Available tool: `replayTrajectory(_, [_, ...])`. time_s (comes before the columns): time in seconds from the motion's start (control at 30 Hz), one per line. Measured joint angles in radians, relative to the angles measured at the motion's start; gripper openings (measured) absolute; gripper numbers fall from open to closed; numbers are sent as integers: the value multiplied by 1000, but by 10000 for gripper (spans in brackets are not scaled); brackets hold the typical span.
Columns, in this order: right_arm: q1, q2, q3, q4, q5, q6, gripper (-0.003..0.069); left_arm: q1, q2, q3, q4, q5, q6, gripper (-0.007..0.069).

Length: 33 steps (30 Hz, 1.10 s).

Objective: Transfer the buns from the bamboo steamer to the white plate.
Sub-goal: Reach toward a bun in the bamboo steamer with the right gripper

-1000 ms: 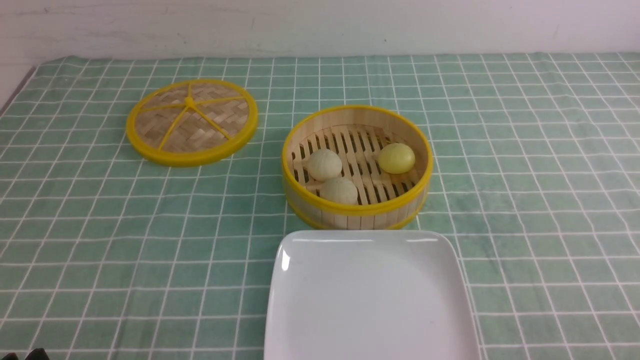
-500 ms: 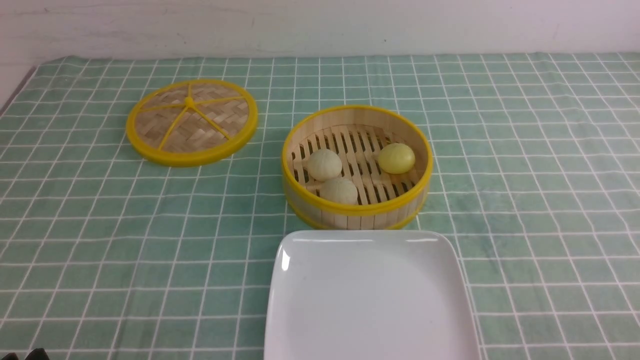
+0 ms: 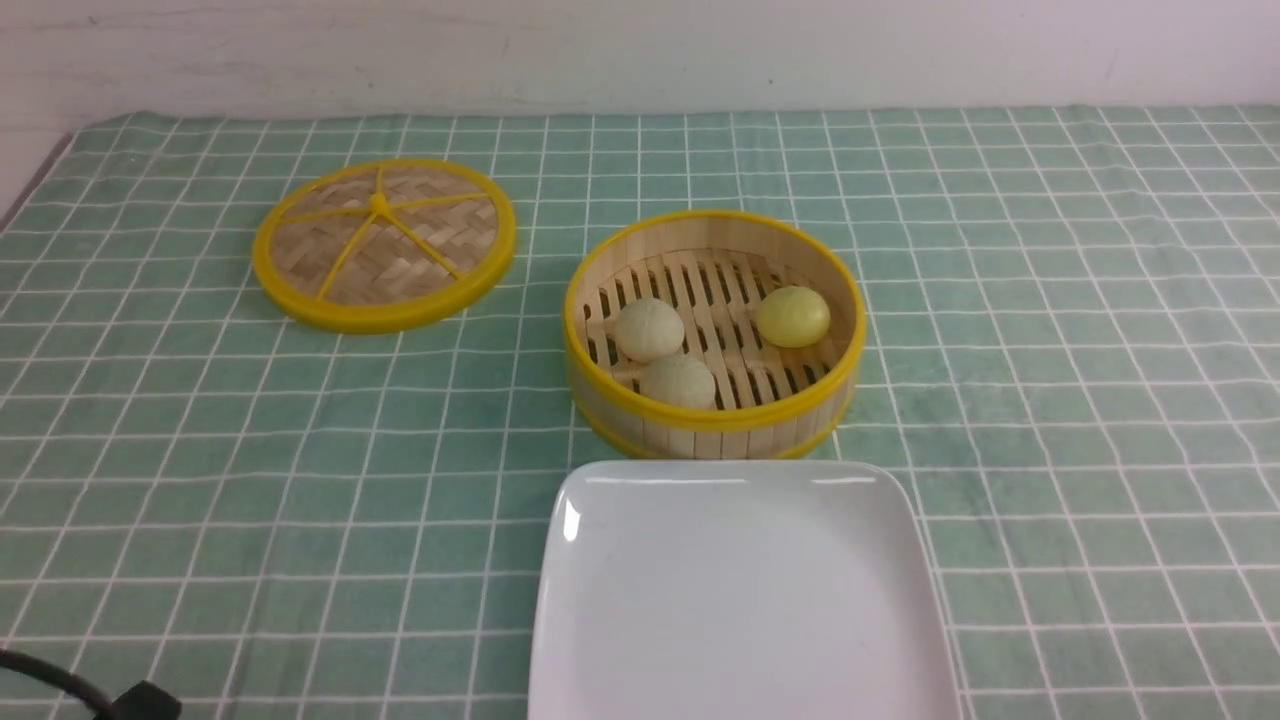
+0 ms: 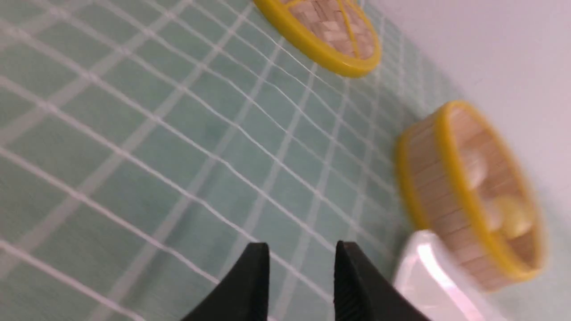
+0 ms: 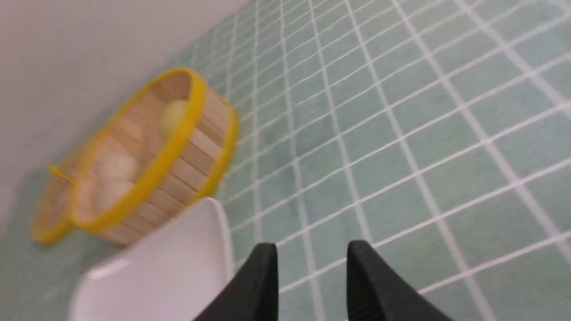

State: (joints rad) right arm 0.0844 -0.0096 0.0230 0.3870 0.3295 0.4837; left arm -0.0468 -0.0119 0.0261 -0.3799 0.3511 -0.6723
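The bamboo steamer (image 3: 700,432) stands mid-table with all three buns on its slatted floor: two cream ones (image 3: 649,329) (image 3: 678,381) at the left and a yellow one (image 3: 792,316) at the right. Just in front of it lies the white plate (image 3: 740,600), with nothing on it. My left gripper (image 4: 302,256) hovers open and holds nothing, over the cloth to the left of the plate (image 4: 430,278) and the steamer (image 4: 428,178). My right gripper (image 5: 312,252) is open too and holds nothing, to the right of the plate (image 5: 165,267) and the steamer (image 5: 196,156).
The flat woven lid (image 3: 384,243) lies at the back left on the green checked tablecloth (image 3: 1080,380). A black piece of my left arm with a cable (image 3: 140,700) shows at the front left corner. A white wall runs behind the table.
The black piece of the left arm at the front left corner has shifted right and now shows a cable. The buns, steamer, plate and lid have not moved.
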Motion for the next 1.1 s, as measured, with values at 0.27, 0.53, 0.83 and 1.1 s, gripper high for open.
replayTrajectory(0.27, [0, 0, 0, 162, -96, 67, 240, 0, 0, 0, -206, -76, -199, 240])
replayTrajectory(0.53, [0, 10, -89, 111, -229, -49, 149, 0, 0, -156, -12, -203, 82, 237])
replayTrajectory(0.83, [0, 465, -441, -67, 61, -415, -8, 0, 349, -479, 111, 233, 330, 12])
replayTrajectory(1.1, [5, 1076, -734, -22, 520, -536, -1, 0, 774, -539, 89, 536, 447, 1])
